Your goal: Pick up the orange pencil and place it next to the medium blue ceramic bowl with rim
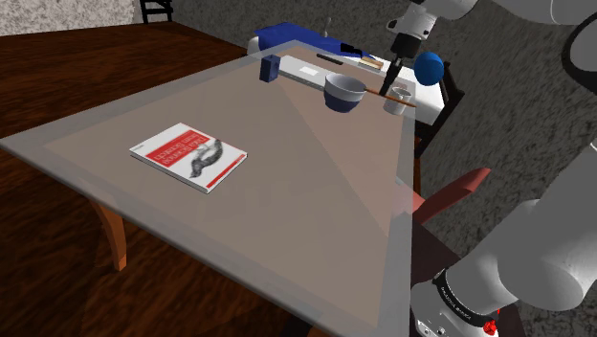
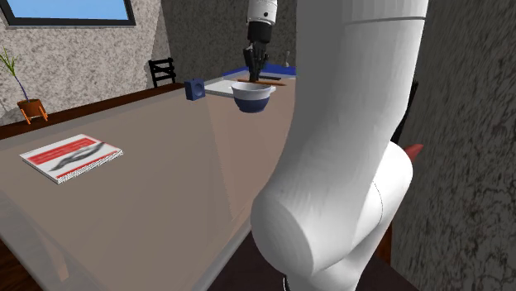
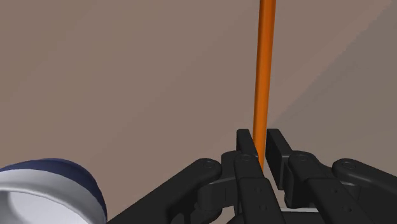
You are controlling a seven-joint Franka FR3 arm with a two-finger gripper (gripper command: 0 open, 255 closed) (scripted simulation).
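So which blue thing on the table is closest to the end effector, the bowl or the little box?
The bowl, white inside, right beside the end effector clasping the orange pencil; the box stands farther toward the shoulder view's left.

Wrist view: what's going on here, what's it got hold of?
The black gripper is shut on the orange pencil. In the shoulder view it is at the far end of the table, just beside the blue bowl. I can't tell whether the pencil is off the surface. A book lies apart from them, nearer the table's left corner.
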